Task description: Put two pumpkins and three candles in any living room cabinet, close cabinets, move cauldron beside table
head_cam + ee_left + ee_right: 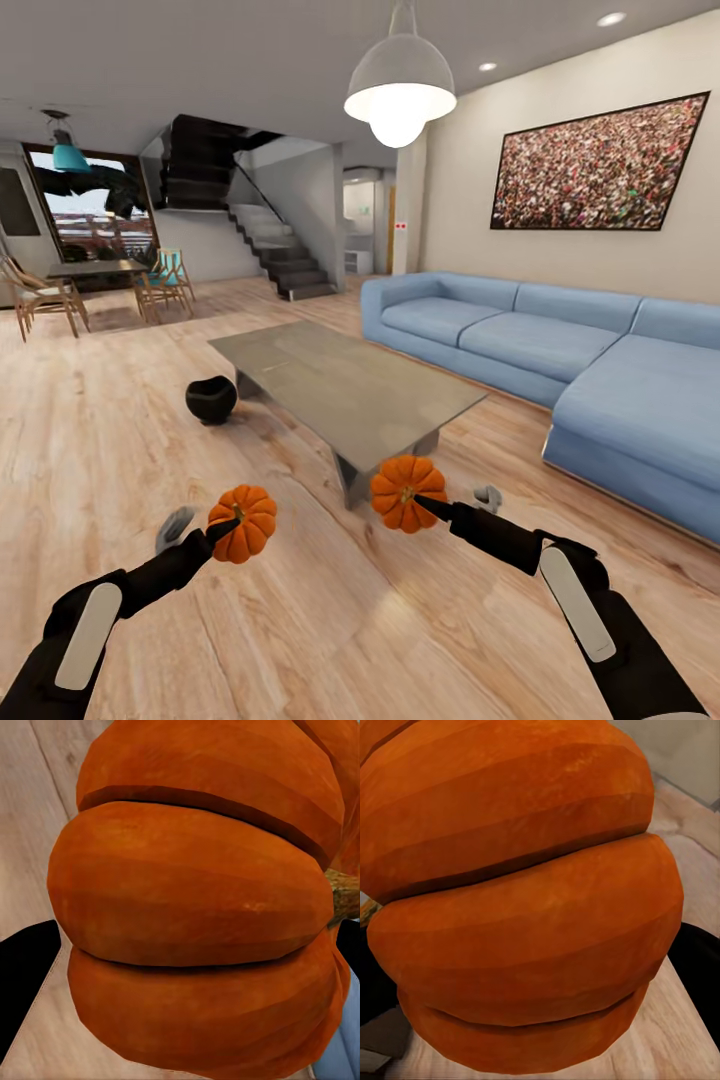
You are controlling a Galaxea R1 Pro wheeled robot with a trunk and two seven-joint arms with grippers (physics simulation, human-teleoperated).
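Two ribbed orange pumpkins are held above the pale wood plank floor, one in each set of jaws. The left pumpkin is a squat sphere with deep grooves between smooth, matte lobes; in the left wrist view a short brown stem projects from its side. The left gripper pinches it: one black finger lies across its face and a grey finger stands off to the outer side. The right pumpkin has the same lobed form and dull skin, seen close in the right wrist view. The right gripper pinches it, a black fingertip reaching to its stem hollow.

Both arms are black with white oblong panels on the forearms. They extend forward and slightly inward, held low, the pumpkins well apart.

Beyond the right jaws stands a low table with a flat grey slab top on block legs. Beyond the left jaws, just beside the table's far-left corner, a round black cauldron sits on the floor. A blue upholstered sectional sofa lies outboard of the right jaws.
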